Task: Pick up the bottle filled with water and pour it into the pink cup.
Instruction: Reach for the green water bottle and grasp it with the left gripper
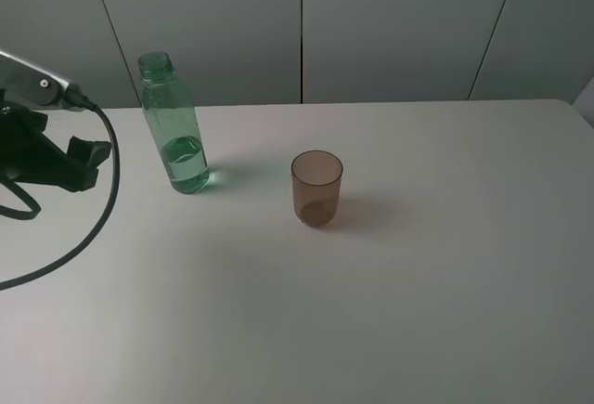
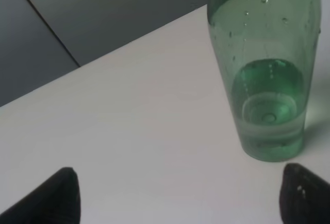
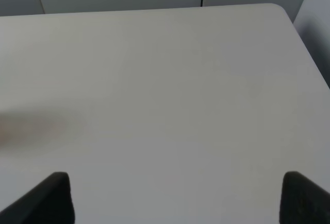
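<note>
Exterior high view: bottle point(image 1: 174, 135) standing upright on the white worktop point(image 1: 418, 311), toward the back left, with a little water at the bottom and no cap. Off to its right, apart from it, the pink cup point(image 1: 316, 188), upright too. Near the bottle but not touching, the left gripper point(image 1: 90, 156), spread wide with nothing inside. Over bare worktop, the right gripper point(image 3: 180, 198), spread wide as well, holding nothing.

Step in hand, most likely: reaching for the bottle. Seen from the left wrist, bottle off to one side, not in the middle of the gap. So line up first, to get the bottle right between both fingers point(image 2: 51, 203). Then slide in low and level, and squeeze gently around the fat lower part. Keep upright while lifting, to spill nothing. Stay clear of the cup on the way.
</note>
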`<control>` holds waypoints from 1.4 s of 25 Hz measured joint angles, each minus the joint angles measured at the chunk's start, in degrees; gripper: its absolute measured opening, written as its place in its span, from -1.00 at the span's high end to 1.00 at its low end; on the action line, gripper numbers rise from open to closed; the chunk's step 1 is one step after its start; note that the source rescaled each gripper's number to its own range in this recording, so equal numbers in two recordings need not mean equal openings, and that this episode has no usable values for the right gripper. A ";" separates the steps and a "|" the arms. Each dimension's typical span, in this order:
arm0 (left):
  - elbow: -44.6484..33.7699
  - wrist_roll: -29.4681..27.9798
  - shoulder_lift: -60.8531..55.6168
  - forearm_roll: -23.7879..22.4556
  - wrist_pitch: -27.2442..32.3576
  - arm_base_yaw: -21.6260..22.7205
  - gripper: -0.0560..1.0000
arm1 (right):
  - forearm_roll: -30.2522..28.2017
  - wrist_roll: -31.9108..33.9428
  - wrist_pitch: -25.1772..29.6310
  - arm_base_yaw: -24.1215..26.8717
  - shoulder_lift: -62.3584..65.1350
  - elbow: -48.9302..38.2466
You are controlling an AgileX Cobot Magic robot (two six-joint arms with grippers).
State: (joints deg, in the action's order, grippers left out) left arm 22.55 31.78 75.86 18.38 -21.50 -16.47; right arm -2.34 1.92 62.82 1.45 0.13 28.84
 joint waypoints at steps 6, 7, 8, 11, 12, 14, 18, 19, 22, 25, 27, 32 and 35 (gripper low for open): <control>0.00 -15.51 5.01 -17.51 -6.81 0.00 -0.94 | 0.00 0.00 0.00 0.00 0.00 0.00; 0.00 -18.03 5.86 -20.13 -7.81 0.00 -0.94 | 0.00 0.00 0.00 0.00 0.00 0.00; 0.00 -19.79 6.89 -22.11 -8.91 0.00 -0.94 | 0.00 0.00 0.00 0.00 0.00 0.00; 0.00 -21.67 9.74 -24.41 -10.38 0.00 -0.94 | 0.00 0.00 0.00 0.00 0.00 0.00; 0.00 -21.93 10.61 -24.67 -10.81 0.00 -0.94 | 0.00 0.00 0.00 0.00 0.00 0.00; 0.00 -22.07 11.96 -24.95 -12.29 0.00 -0.94 | 0.00 0.00 0.00 0.00 0.00 0.00; 0.00 -22.21 13.81 -27.75 -17.40 1.56 -0.94 | 0.00 0.00 0.00 0.00 0.00 0.00; 0.00 -22.21 14.39 -29.02 -18.36 2.57 -0.94 | 0.00 0.00 0.00 0.00 0.00 0.00; 0.00 -22.67 16.25 -31.41 -19.70 5.34 -0.94 | 0.00 0.00 0.00 0.00 0.00 0.00; 0.00 -22.71 17.89 -33.54 -22.47 7.60 -0.94 | 0.00 0.00 0.00 0.00 0.00 0.00; 0.00 -22.82 19.50 -35.54 -25.48 8.67 -0.94 | 0.00 0.00 0.00 0.00 0.00 0.00; 0.00 -22.70 25.36 -39.22 -32.73 9.03 -0.94 | 0.00 0.00 0.00 0.00 0.00 0.00; 0.00 -22.59 28.99 -39.84 -36.95 9.03 -0.94 | 0.00 0.00 0.00 0.00 0.00 0.00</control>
State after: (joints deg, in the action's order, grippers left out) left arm 22.55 9.19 104.85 -21.47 -58.45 -7.44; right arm -2.34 1.92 62.82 1.45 0.13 28.84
